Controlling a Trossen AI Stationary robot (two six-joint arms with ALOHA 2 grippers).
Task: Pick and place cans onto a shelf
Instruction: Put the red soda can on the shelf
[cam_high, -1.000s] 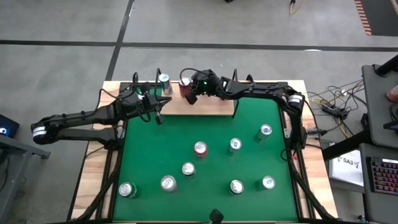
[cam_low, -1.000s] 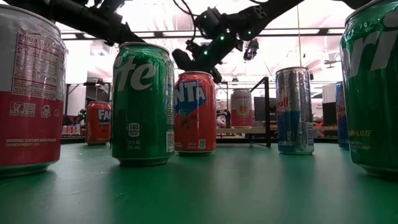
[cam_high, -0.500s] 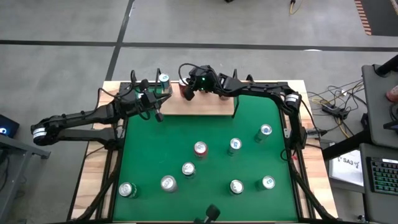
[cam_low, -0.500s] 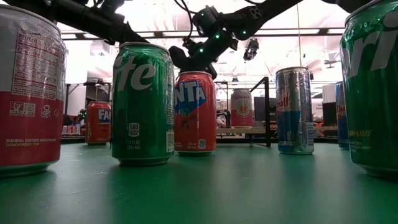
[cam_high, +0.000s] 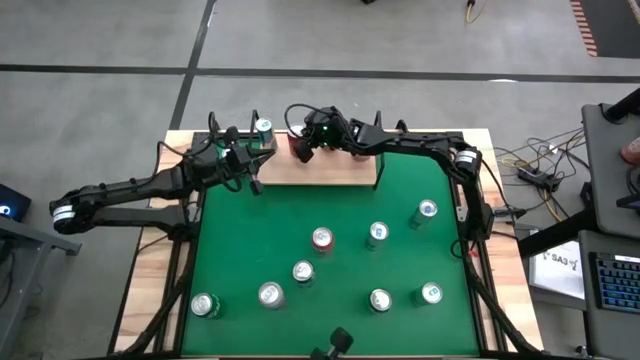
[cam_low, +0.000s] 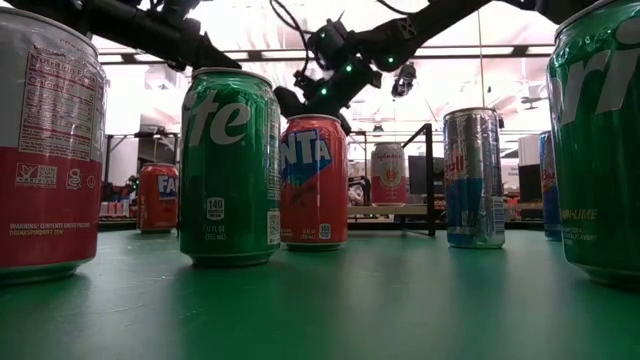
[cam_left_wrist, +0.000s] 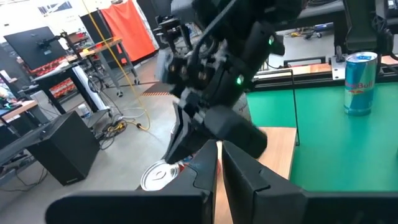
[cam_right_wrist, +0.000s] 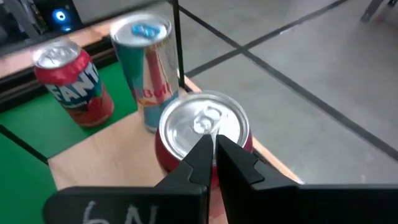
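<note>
The shelf, a light-wood board with black wire uprights, lies along the table's far edge. On it stand a red can and a blue-silver can. A red Fanta can stands beyond them by the board's left end. My right gripper hovers shut just over the red can's top. My left gripper is shut and holds nothing, level above the shelf's left part, pointing at the right gripper. Several more cans stand upright on the green table. My right gripper's shut fingertips stand over the near rim of the red can's silver top, coming slanting down from the table's right. I cannot tell whether they touch it. The can stands upright on the shelf.
A wire upright rises just behind the blue-silver can, and another stands at the shelf's right end. Loose cans fill the table's middle and near part; in the low view a green can and a Fanta can stand close.
My right gripper has crept a little toward the table's far left over the shelf, staying shut above the red can. My left gripper has kept its place.
</note>
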